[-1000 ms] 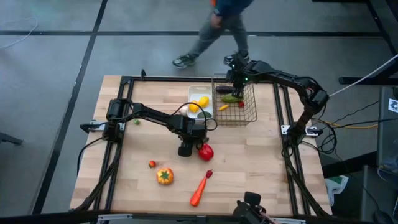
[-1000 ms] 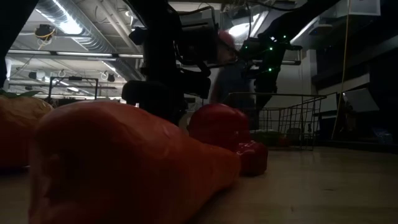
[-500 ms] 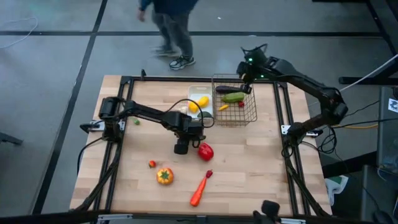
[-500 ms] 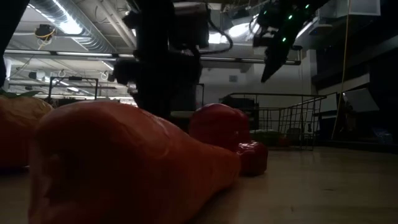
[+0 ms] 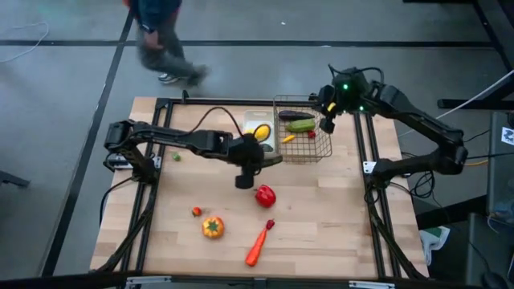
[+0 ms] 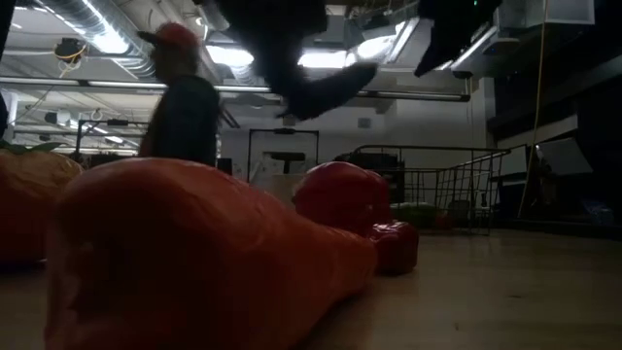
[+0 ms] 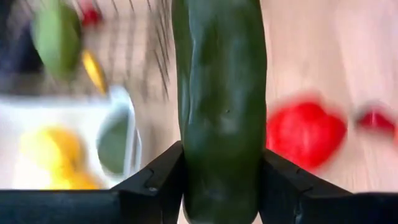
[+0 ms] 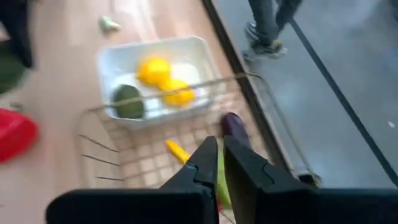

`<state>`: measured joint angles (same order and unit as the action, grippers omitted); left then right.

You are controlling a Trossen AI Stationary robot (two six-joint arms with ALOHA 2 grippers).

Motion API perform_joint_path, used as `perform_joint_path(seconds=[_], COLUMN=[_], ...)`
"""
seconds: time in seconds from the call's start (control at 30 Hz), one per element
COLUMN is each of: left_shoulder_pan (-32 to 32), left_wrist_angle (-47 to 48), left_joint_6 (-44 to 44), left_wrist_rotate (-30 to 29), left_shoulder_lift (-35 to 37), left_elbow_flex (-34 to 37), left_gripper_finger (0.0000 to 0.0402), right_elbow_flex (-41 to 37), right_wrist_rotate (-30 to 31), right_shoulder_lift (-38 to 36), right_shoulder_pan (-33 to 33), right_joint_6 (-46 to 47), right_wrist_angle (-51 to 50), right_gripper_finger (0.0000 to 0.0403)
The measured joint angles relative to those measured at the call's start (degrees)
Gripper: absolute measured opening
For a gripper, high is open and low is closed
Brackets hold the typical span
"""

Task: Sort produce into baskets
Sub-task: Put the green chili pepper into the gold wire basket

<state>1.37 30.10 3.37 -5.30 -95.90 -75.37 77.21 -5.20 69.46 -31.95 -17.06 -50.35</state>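
Observation:
My left gripper [image 5: 244, 181] hangs above the table's middle, between the white tray [image 5: 247, 120] and the red pepper [image 5: 265, 195], shut on a dark green cucumber [image 7: 219, 81]. My right gripper [image 5: 327, 125] is shut and empty, raised over the far right corner of the wire basket [image 5: 318, 149]. Yellow lemons [image 8: 165, 79] and a green piece lie in the tray [image 8: 149, 45]. An eggplant [image 8: 234, 126], a yellow chilli and a green cucumber lie in the basket. An orange tomato [image 5: 213, 227], a carrot [image 5: 256, 247] and a small red chilli [image 5: 270, 224] lie near the front. My left gripper pinches the cucumber's near end [image 7: 221, 186] between its two fingers, one on each side. The fingers slant downward toward the table's right, and the cucumber runs on ahead of them along their line. It is lifted clear of the table.
A small orange-red piece [image 5: 196, 211] and a small green piece [image 5: 177, 157] lie on the left half. In the low view the carrot [image 6: 194, 262] fills the foreground, with the pepper [image 6: 345, 199] behind it. A person [image 5: 161, 40] walks beyond the far edge.
My left gripper has risen from the table beside the red pepper and tipped from pointing down to slanting, lifting the cucumber clear. My right gripper has risen out of the basket and gone toward the table's right edge. The person has walked leftward.

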Motion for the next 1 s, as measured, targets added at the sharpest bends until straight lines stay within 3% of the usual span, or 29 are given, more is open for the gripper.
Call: perform_joint_path(seconds=[0.27, 0.57, 1.0], left_shoulder_pan=[3.5, 7.8, 15.0], left_wrist_angle=[-24.3, -38.4, -71.2], left_joint_6=[4.4, 4.0, 4.1], left_wrist_rotate=[0.0, 0.0, 0.1], left_shoulder_lift=[-1.8, -7.3, -22.2], left_elbow_flex=[0.0, 0.0, -0.1], left_gripper_finger=[0.0159, 0.0159, 0.0159], right_elbow_flex=[0.0, 0.0, 0.0], right_wrist_rotate=[-0.2, -0.1, 2.1], right_shoulder_lift=[-2.1, -6.0, -6.0], right_shoulder_pan=[13.5, 26.1, 32.0], right_joint_6=[5.3, 6.8, 6.8], right_wrist_angle=[0.0, 2.8, 5.6], right_gripper_finger=[0.0028, 0.0028, 0.0028])
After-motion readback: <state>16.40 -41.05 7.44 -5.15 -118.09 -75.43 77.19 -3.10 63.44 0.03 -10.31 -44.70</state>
